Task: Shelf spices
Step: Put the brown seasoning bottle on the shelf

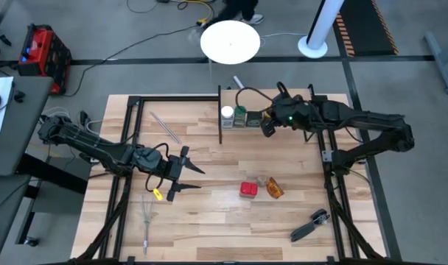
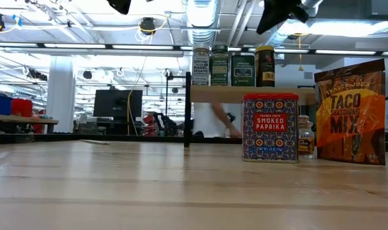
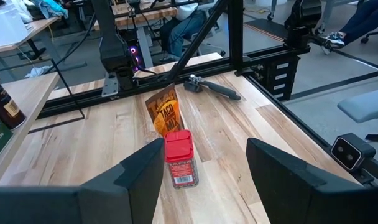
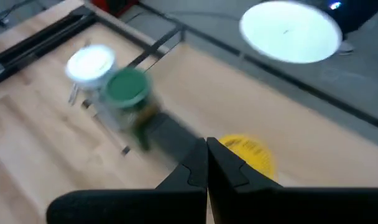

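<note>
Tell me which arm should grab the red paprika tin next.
Left. Its end effector is open with the red paprika tin directly ahead between its fingers. The right end effector is shut, up by the shelf, farther from the tin.

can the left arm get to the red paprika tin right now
Probably yes. The left claw is open and faces the red paprika tin, with only bare table between them; the taco packet lies behind it.
</note>
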Available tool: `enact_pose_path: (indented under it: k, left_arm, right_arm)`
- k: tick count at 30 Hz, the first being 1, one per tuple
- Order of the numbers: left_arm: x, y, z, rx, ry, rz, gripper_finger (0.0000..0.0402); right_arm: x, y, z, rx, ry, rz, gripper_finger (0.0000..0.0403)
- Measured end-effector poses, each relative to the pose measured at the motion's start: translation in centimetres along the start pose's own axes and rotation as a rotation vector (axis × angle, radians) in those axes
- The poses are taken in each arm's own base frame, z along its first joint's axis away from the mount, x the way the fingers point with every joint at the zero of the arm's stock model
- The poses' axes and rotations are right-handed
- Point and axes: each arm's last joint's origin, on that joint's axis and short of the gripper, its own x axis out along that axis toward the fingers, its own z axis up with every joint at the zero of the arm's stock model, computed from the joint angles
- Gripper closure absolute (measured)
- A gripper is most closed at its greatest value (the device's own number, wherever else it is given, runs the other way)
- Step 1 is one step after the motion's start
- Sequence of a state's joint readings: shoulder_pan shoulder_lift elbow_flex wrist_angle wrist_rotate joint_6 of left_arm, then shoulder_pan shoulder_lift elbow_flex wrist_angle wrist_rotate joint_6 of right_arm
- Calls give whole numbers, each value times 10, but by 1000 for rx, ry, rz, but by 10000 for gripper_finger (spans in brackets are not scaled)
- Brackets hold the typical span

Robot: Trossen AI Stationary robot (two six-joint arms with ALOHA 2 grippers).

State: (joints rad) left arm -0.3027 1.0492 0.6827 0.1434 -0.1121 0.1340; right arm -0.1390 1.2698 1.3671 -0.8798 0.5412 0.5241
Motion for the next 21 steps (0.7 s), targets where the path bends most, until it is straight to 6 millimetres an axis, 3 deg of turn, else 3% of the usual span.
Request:
enact_pose_path:
  k: [11,21]
  left_arm:
    - [0,0,0,-7,2,-2,183]
    - [0,0,-1,-3,8,-2,183]
  right_arm:
    - [20,-34,7,18,93,-158,401]
    - [27,-30,0,15,195,-127,401]
